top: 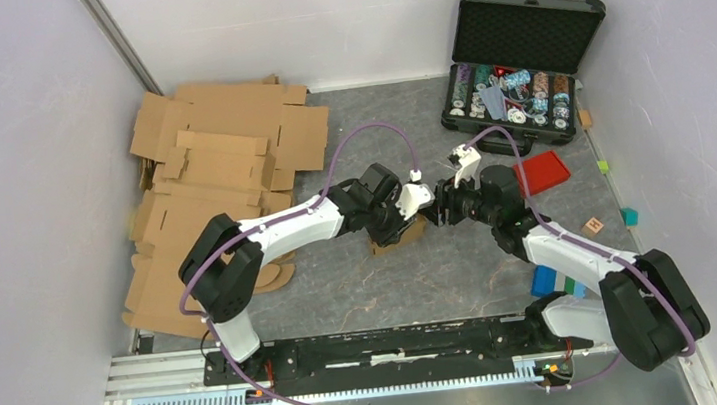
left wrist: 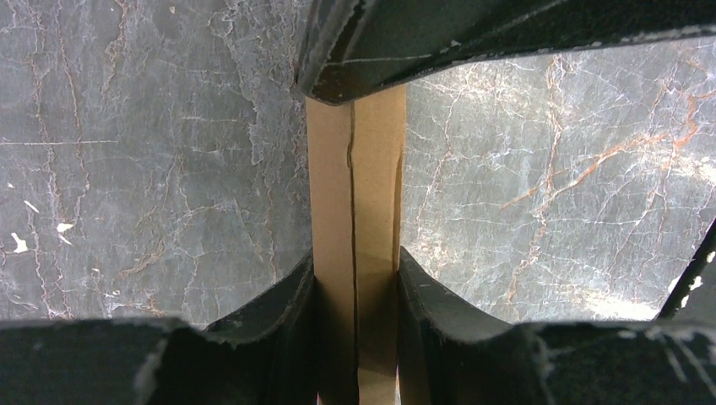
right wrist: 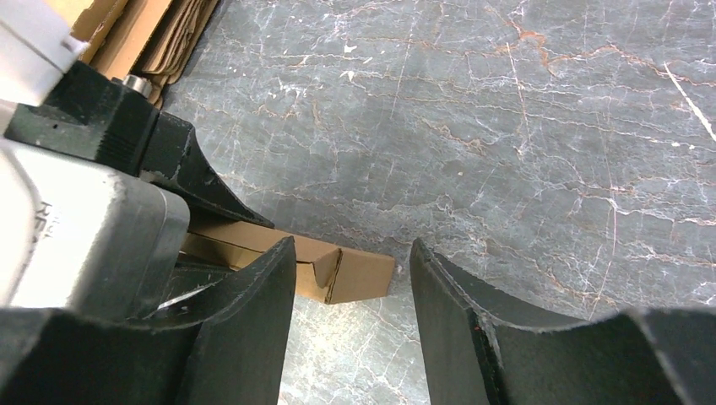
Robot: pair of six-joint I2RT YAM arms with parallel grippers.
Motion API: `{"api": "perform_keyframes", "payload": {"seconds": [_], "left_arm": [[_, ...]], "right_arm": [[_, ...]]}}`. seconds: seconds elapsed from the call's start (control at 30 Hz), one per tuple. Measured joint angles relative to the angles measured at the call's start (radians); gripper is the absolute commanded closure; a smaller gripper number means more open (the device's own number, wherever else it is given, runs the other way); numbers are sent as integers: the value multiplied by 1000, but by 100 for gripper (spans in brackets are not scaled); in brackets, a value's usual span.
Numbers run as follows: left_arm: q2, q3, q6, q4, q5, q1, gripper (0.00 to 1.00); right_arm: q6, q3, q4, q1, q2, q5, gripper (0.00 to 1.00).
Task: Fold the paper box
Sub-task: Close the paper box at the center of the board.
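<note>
A grey marbled counter (top: 364, 292) sits between white walls. A heap of flat cardboard sheets (top: 219, 157) lies at its far left, an open black case (top: 519, 45) stands at the far right, and a red lid (top: 542, 171) lies just in front of the case.

Both arms reach in to meet at the middle of the counter, where the box (top: 394, 242) lies. In the left wrist view the left fingers (left wrist: 279, 329) are clamped on the box (left wrist: 355, 211), one on each side of a narrow folded cardboard strip with a seam down its middle. The right fingers (right wrist: 253, 312) stand apart, empty. The box's end (right wrist: 355, 274) shows low in the gap between them, by the left arm's black wrist. Whether they touch it cannot be told.
</note>
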Motion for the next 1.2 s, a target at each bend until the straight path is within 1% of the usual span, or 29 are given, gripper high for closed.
{"api": "perform_keyframes", "payload": {"seconds": [0.27, 0.33, 0.37, 0.43, 0.53, 0.67, 0.77, 0.8, 0.93, 1.0, 1.07, 1.13, 1.2], "left_arm": [[6, 10, 18, -16, 11, -2, 85], [17, 27, 8, -26, 11, 2, 85], [29, 40, 6, -21, 10, 1, 85], [37, 49, 3, -21, 15, -2, 85], [39, 51, -4, -21, 23, -2, 85], [39, 51, -6, -21, 23, -2, 84], [38, 51, -8, -19, 21, -3, 83], [38, 51, -8, -19, 21, -3, 83], [37, 51, -10, -17, 15, -6, 83], [37, 50, -10, -17, 12, -7, 82], [36, 50, -18, -16, 6, -8, 81], [36, 50, -24, -14, 2, -10, 81], [36, 50, -25, -14, -1, -12, 81]], "right_arm": [[-6, -51, 38, -7, -44, -27, 38], [-18, -61, 39, -8, -54, -63, 37], [-27, -61, 48, 13, -60, -100, 36], [-56, -64, 53, 33, -85, -103, 33], [-89, -70, 51, 29, -118, -79, 30], [-130, -76, 36, 29, -185, -37, 38], [-159, -75, 13, 34, -224, -18, 35], [-168, -74, 3, 36, -232, -9, 38], [-187, -74, -39, 38, -241, 43, 43], [-191, -74, -64, 37, -248, 71, 41], [-192, -75, -75, 37, -261, 92, 33], [-195, -79, -74, 37, -282, 106, 32], [-201, -89, -68, 37, -300, 111, 35]]}}
